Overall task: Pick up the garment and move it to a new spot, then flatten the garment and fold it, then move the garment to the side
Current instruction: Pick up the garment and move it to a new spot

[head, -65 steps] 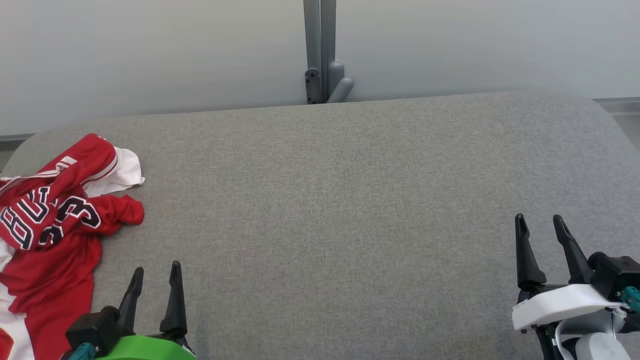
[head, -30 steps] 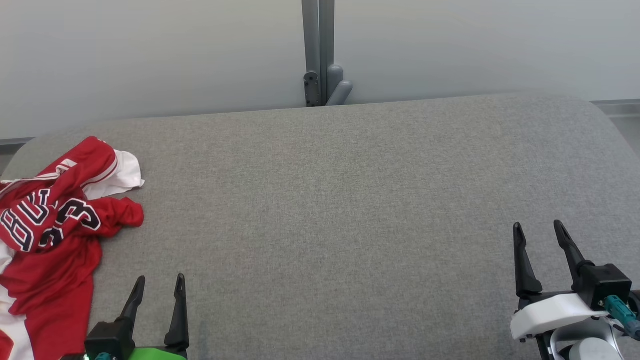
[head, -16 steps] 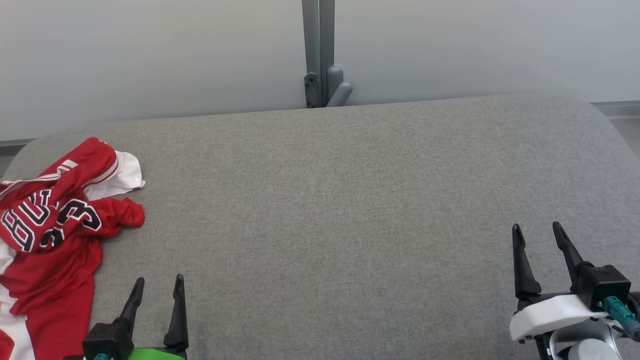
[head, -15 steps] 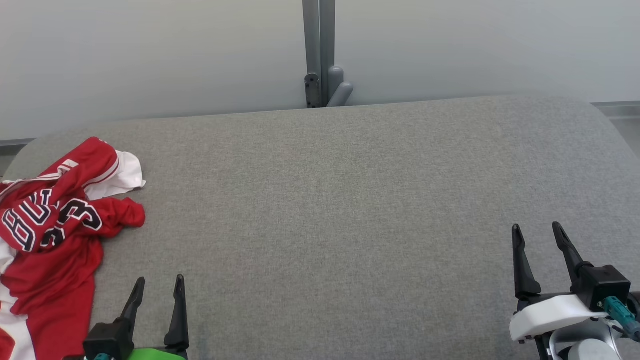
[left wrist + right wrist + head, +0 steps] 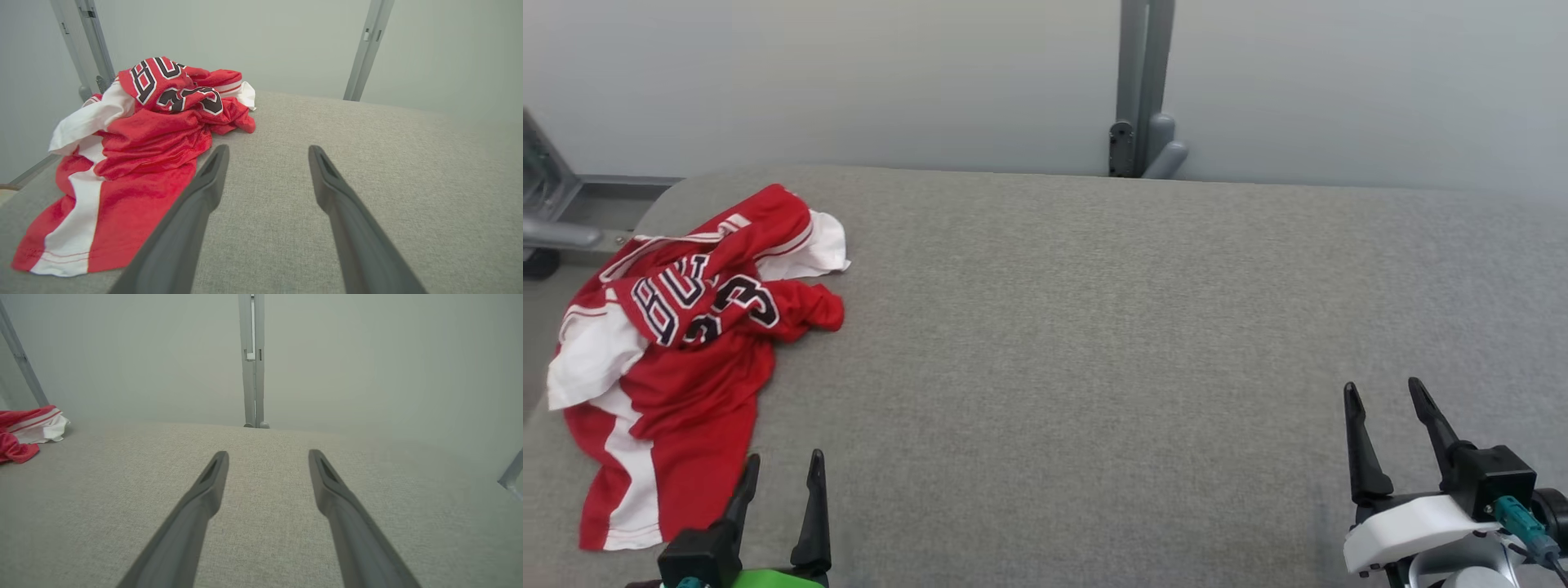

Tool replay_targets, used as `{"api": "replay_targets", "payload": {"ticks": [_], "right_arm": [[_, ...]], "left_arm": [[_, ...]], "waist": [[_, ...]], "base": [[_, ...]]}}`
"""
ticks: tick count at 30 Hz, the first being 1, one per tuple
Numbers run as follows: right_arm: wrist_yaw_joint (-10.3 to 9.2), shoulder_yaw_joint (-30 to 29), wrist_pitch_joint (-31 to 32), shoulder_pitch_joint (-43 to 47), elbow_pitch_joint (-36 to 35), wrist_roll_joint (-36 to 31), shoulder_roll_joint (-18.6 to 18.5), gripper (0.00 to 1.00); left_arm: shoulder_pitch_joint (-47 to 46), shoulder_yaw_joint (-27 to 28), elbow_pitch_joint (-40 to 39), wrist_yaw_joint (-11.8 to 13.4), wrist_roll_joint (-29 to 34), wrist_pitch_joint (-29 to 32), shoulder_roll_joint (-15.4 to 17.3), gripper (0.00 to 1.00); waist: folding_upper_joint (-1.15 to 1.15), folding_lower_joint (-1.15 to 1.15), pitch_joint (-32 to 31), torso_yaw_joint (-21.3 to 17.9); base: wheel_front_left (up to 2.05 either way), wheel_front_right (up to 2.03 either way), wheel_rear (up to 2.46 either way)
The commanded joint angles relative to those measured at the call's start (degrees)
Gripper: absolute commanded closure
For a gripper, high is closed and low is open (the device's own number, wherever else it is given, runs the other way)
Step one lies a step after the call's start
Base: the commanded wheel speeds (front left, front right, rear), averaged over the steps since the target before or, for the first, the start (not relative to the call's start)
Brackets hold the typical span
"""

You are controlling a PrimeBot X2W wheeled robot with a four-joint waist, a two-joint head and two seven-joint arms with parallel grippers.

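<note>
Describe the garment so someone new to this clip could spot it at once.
Start with the wide grey table before the pale wall. At its left end, near the left gripper, lies a crumpled jersey. It is bright red with white panels and dark lettering, against plain grey.

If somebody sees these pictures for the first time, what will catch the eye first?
The crumpled red and white jersey with dark lettering stands out at once, lying at the left end of the plain grey padded surface. Next come the two open grippers at the near edge: the left gripper close beside the jersey's hem, the right gripper far off on the other side, both empty.
</note>
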Motion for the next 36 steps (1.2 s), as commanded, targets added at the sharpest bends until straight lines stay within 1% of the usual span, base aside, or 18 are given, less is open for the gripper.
{"api": "replay_targets", "payload": {"ticks": [1, 4, 7, 10, 13, 18, 22, 25, 28, 32, 36], "right_arm": [[0.02, 0.37, -0.21, 0.49, 0.23, 0.48, -0.09, 0.0], [0.02, 1.45, -0.21, 0.1, 0.48, 0.91, -0.09, 0.0], [0.02, 2.86, -0.21, -0.64, 0.88, 1.3, -0.11, 0.0], [0.02, 4.53, -0.21, -1.32, 1.26, 1.86, -0.12, 0.0], [0.02, 5.48, -0.21, -1.53, 1.46, 1.95, -0.14, 0.0], [0.02, 6.2, -0.21, -1.63, 1.11, 1.48, -0.17, 0.0], [0.02, 6.31, -0.21, -2.86, 0.55, 0.15, -0.18, 0.0], [0.02, 6.27, -0.21, -4.01, 0.03, -0.79, -0.92, 0.0], [0.02, 6.26, -0.21, -5.57, -0.5, -1.42, -1.81, 0.0], [0.02, 6.71, -0.21, -7.98, -1.09, -1.88, -3.0, 0.0], [0.02, 7.19, -0.21, -10.05, -1.41, -2.16, -3.3, 0.0]], "left_arm": [[0.66, 0.51, 0.3, 0.0, 0.21, -0.01, 0.27, 0.0], [1.45, 1.24, 0.26, 0.0, 0.4, -0.01, 0.42, 0.0], [1.87, 1.88, 0.27, 0.0, 0.46, -0.01, 0.41, 0.0], [2.65, 2.46, 0.19, 0.0, 0.43, -0.01, 0.36, 0.0], [2.53, 2.73, -0.03, 0.0, 0.15, -0.01, 0.23, 0.0], [1.4, 2.79, -0.37, 0.0, -0.33, -0.01, 0.02, 0.0], [-1.46, 2.1, -0.49, 0.0, -1.48, -0.01, 0.25, 0.0], [-5.75, 0.43, 1.21, 0.0, -2.46, 0.0, 1.98, 0.0], [-12.32, -2.56, 5.08, 0.0, -3.81, 0.28, 4.17, 0.0], [-23.36, -5.01, 10.72, 0.01, -5.8, 3.37, 8.01, 0.0], [-33.12, -5.49, 16.36, 0.01, -7.04, 6.14, 10.12, 0.0]], "waist": [[0.23, 0.0, -0.77, 6.84], [0.23, 0.0, -1.01, 10.85], [0.23, 0.0, -1.13, 13.95], [0.23, 0.0, -1.11, 16.36], [0.23, 0.0, -0.86, 16.92], [0.23, 0.0, 0.13, 16.35], [0.23, 0.0, 3.41, 14.5], [0.23, 0.0, 7.13, 12.99], [0.23, 0.0, 11.41, 11.75], [0.23, 0.0, 16.79, 10.23], [0.23, 0.0, 20.48, 8.61]], "base": [[0.0, 0.0, 0.0], [0.0, 0.0, 0.0], [0.0, 0.0, 0.0], [0.0, 0.0, 0.0], [0.0, 0.0, 0.0], [0.0, 0.0, 0.0], [0.0, 0.0, 0.0], [0.0, 0.0, 0.0], [0.0, 0.0, 0.0], [0.0, 0.0, 0.0], [0.0, 0.0, 0.0]]}}
